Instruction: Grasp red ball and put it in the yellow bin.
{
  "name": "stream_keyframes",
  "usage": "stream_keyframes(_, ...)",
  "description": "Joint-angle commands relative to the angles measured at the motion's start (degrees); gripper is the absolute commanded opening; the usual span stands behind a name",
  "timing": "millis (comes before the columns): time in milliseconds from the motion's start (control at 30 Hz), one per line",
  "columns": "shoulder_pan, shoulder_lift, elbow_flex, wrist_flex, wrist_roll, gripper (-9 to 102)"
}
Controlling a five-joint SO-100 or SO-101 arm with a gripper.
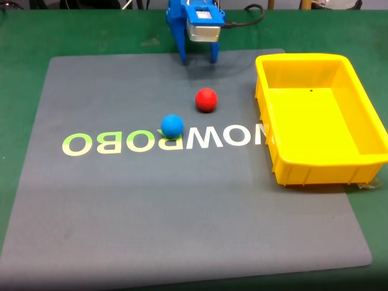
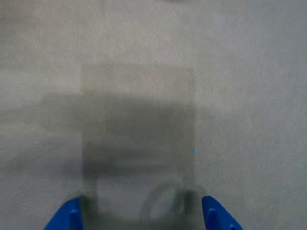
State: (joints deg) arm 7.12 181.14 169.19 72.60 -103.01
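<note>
Fixed view: gripper [image 1: 199, 60] top centre, fingers apart, empty. Red ball [image 1: 206, 100] mid-frame, blue ball [image 1: 172, 125] just lower left, bin [image 1: 364, 159] at right.

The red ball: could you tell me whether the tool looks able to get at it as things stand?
Probably yes. The tool stands open over the mat's far edge, the red ball just in front of it with bare mat between. The blue ball lies apart, nearer the camera.

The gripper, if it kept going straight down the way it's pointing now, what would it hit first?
Most likely the bare grey mat. The gripper points down with its fingers apart at the mat's far edge, and the wrist view shows plain mat beneath. The red ball sits nearer the camera, off that line.
</note>
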Motion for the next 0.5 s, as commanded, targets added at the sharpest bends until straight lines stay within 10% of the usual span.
stream_keyframes(0,1.14,-8.79,-6.68,-8.61,0.0,31)
stream_keyframes(467,2.72,-41.4,-19.42,-29.97,-0.09,31)
